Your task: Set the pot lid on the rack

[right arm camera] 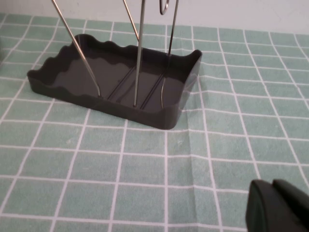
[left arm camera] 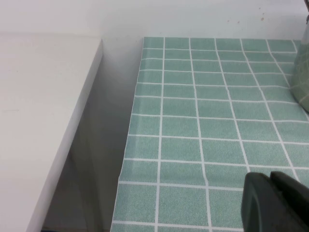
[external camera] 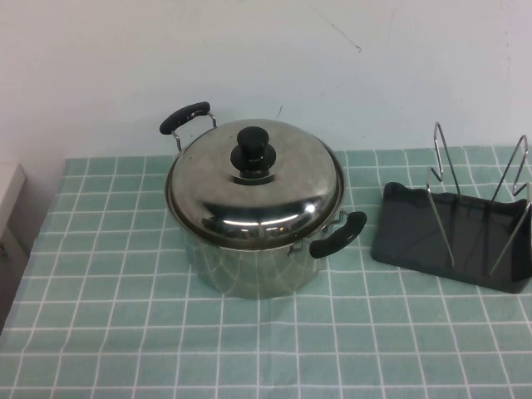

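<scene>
Green tablecloth [external camera: 100, 332] | pot lid [external camera: 253, 187] on pot [external camera: 249, 266] | rack [external camera: 449, 237] near right claw [right arm camera: 280, 208] | left claw [left arm camera: 275, 203] apart | both closed

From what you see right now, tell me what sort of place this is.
Probably a mock kitchen set up for robot testing: a steel pot with its lid on and a rack stand on a green checked cloth against a plain white wall. Left hand and right hand wait near the table's edges.

Left hand [left arm camera: 275, 203] and right hand [right arm camera: 279, 205] hang low over the table.
</scene>
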